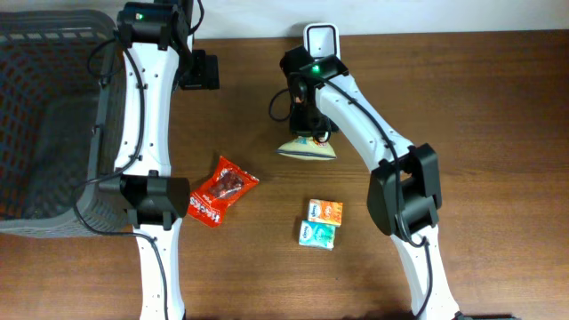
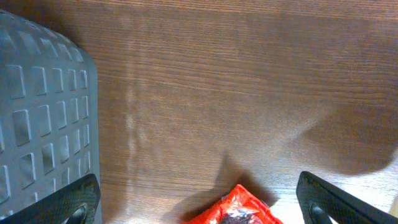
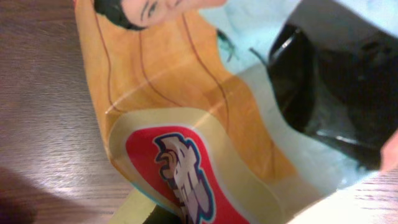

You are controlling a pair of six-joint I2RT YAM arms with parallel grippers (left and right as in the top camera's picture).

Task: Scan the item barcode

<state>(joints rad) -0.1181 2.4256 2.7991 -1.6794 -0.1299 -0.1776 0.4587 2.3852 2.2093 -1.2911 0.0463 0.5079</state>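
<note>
So, far left there's the grey basket (image 1: 44,116), cut off by the frame edge. The left claw (image 2: 199,208) hovers next to it, fingers spread wide over the wood. In its wrist view the basket wall is on the left and the tip of the red packet (image 1: 222,189) pokes in at the bottom. That packet lies flat on the table (image 1: 498,107), just right of the left arm.

Around the middle, the right claw (image 1: 308,132) is pressed together on the top of the pouch (image 1: 308,149). It's an orange-and-cream one with a red logo and a drawn face. The pouch is just in front of the white scanner (image 1: 320,40) at the far edge. Can't tell if its bottom touches the wood.

Nearer the front, an orange box (image 1: 325,211) and a teal box (image 1: 317,233) lie touching each other, apart from both claws.
</note>
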